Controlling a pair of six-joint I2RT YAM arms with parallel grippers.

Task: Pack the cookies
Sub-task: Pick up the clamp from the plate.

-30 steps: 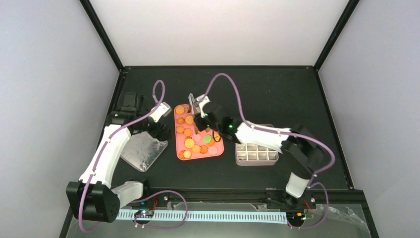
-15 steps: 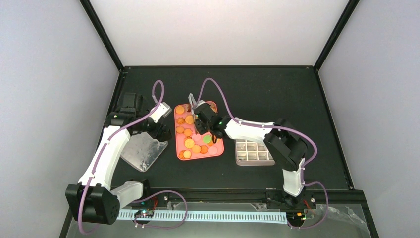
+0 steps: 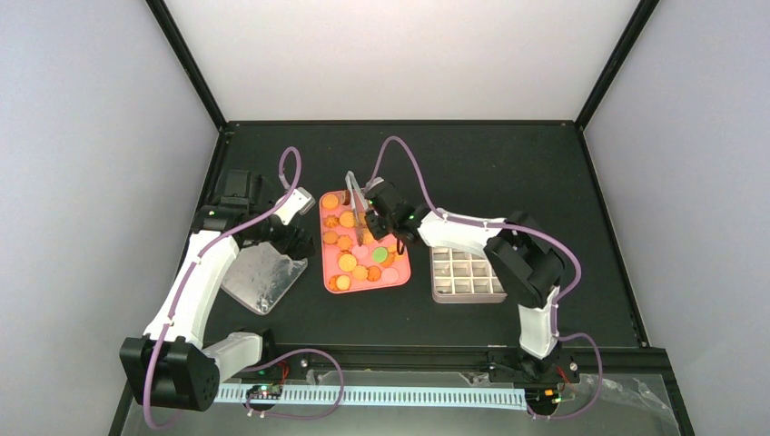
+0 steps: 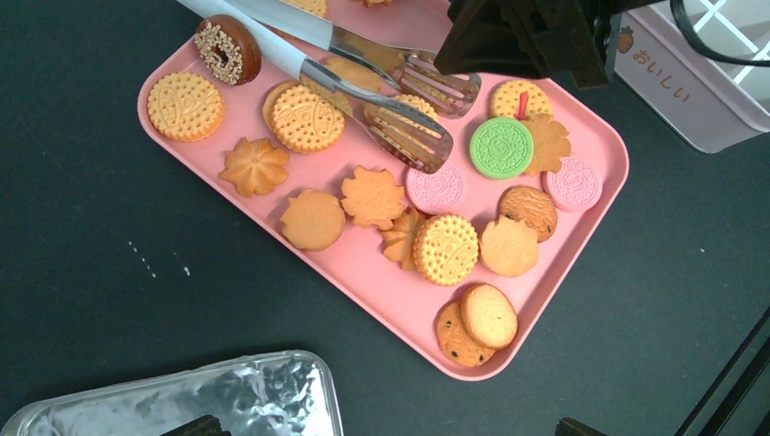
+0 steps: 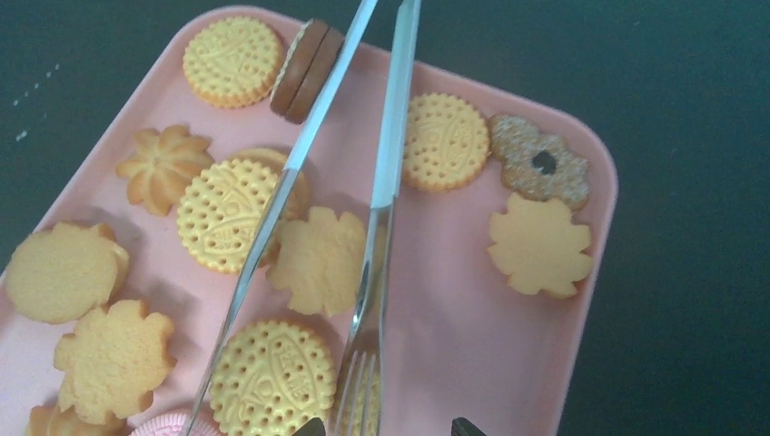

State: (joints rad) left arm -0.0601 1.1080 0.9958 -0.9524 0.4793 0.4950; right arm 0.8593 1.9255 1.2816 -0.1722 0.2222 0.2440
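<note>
Several cookies [image 3: 348,262] lie on a pink tray [image 3: 368,283]: round biscuits [image 5: 272,377], flower shapes [image 5: 540,243], a green one [image 4: 501,147], pink ones [image 4: 574,183] and a dark ring [image 4: 227,48]. Metal tongs [image 4: 399,113] rest across them. My right gripper [image 5: 388,426] hovers over the tray with its jaws apart, straddling one forked tong head [image 5: 363,386]. The other tong arm [image 5: 263,232] runs outside them. To the tray's left, my left gripper [image 4: 386,429] hangs wide open and empty, its fingertips barely visible.
A crinkled foil lid [image 3: 263,277] lies left of the tray, under the left gripper. A white box with a grid of compartments [image 3: 468,277] stands to the right of the tray. Black frame rails border the dark table.
The right arm's elbow has folded in towards the white box. Its gripper has come down and shifted slightly to the right. The tongs and the left arm have stayed put.
</note>
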